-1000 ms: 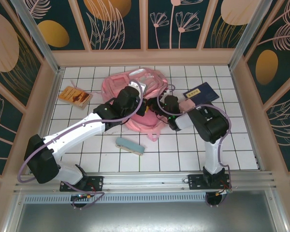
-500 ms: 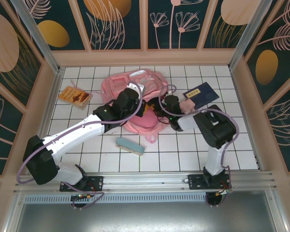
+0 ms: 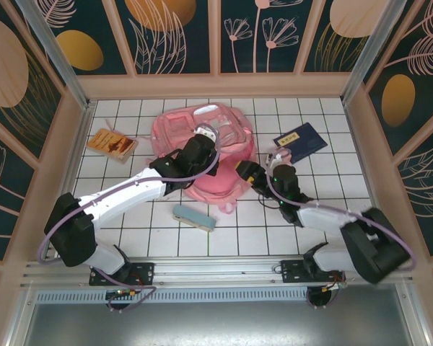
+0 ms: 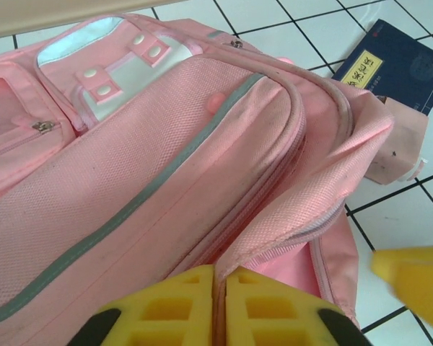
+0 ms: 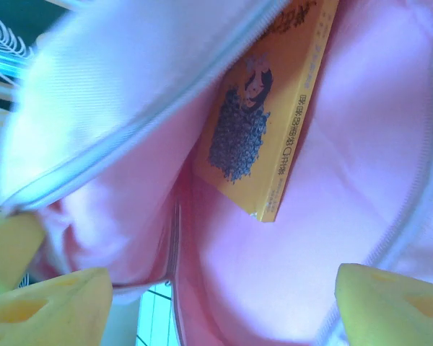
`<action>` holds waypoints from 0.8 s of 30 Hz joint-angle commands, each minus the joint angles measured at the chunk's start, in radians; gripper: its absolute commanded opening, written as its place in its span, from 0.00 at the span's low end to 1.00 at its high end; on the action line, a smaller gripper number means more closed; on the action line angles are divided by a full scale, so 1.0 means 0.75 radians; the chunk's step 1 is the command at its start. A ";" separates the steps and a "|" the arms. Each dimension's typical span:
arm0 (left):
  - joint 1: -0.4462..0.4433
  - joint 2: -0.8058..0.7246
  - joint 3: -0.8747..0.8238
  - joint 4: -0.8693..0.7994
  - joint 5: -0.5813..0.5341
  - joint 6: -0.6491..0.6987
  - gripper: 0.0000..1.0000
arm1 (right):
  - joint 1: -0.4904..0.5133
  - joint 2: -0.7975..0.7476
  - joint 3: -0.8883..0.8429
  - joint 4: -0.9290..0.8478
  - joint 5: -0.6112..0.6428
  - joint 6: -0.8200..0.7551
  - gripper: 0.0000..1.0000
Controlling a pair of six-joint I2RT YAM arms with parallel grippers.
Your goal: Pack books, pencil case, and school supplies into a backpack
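The pink backpack [image 3: 184, 130] lies at the back middle of the table. My left gripper [image 4: 220, 281] is shut on the edge of the backpack's [image 4: 166, 144] opened flap, and in the top view it [image 3: 218, 160] sits over the bag's middle. My right gripper [image 3: 242, 171] is at the mouth, open, with its fingers [image 5: 43, 306] spread just outside the opening. A yellow book [image 5: 267, 122] lies inside, free of the fingers. A navy book [image 3: 301, 142] and the small pink supply item [image 4: 400, 144] lie right of the bag. The pencil case [image 3: 195, 218] lies in front.
An orange book [image 3: 112, 143] lies at the left, near the side wall. Wooden walls close the tiled table on three sides. A metal rail [image 3: 216, 268] with the arm bases runs along the near edge.
My right arm has folded down low to the right and its gripper has drawn back away from the bag's middle. The left gripper has sunk slightly.
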 commanded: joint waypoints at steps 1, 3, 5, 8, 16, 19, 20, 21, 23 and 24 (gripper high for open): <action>0.012 0.005 0.028 0.082 0.007 -0.053 0.28 | 0.007 -0.233 -0.082 -0.173 0.092 -0.112 0.81; 0.024 -0.006 0.024 0.076 0.023 -0.073 0.56 | 0.008 -0.375 -0.116 -0.247 0.128 -0.138 0.85; 0.048 -0.029 0.012 0.076 0.047 -0.097 0.77 | 0.010 -0.469 -0.124 -0.288 0.138 -0.174 0.88; 0.126 -0.090 -0.023 0.080 0.092 -0.153 0.95 | 0.014 -0.522 -0.091 -0.339 0.133 -0.230 0.99; 0.343 -0.186 -0.087 -0.026 -0.073 -0.245 0.99 | 0.125 -0.307 0.108 -0.319 0.096 -0.395 0.99; 0.466 -0.178 -0.098 -0.056 -0.113 -0.292 0.99 | 0.173 -0.190 0.184 -0.277 0.082 -0.435 0.99; 0.521 -0.172 -0.106 -0.056 -0.098 -0.318 0.96 | 0.186 -0.151 0.213 -0.267 0.074 -0.448 0.99; 0.576 -0.159 -0.117 -0.053 -0.078 -0.348 0.92 | 0.199 -0.112 0.241 -0.258 0.067 -0.458 0.99; 0.684 -0.127 -0.135 -0.050 -0.047 -0.414 0.82 | 0.220 -0.052 0.286 -0.247 0.053 -0.474 0.99; 0.740 -0.103 -0.148 -0.044 -0.019 -0.449 0.76 | 0.232 -0.029 0.307 -0.245 0.048 -0.479 0.99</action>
